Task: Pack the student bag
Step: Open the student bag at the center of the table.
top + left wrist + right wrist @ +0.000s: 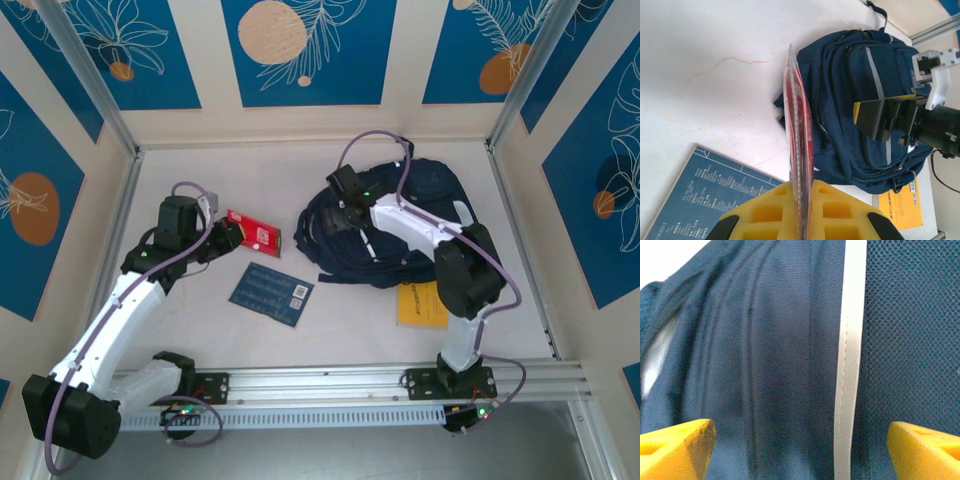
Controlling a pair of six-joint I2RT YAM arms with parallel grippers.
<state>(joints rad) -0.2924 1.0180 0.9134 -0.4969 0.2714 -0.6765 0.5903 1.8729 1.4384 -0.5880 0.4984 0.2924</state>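
**A:** Where is the student bag lying?

**B:** It is lying flat on the white table, front pockets facing up, with the right arm reaching across it.

**A:** What is the right gripper doing?

**B:** It is hovering close over the left part of the bag. Its jaws are standing spread wide and pinching nothing. Navy fabric and a pale grey stripe are showing between them. I cannot tell whether they are touching the cloth.

**A:** And the left gripper?

**B:** It is hanging to the left of the bag, apart from it. Its jaws are pressing together on a thin red packet. The packet is appearing edge-on to the wrist camera, with its free end pointing toward the bag.

**A:** Is anything else lying around the bag?

**B:** A dark blue printed card is lying flat to the bag's left, nearer the arm bases than the packet. An orange-yellow envelope is lying just beside the bag's near edge, and the right arm is partly covering it.
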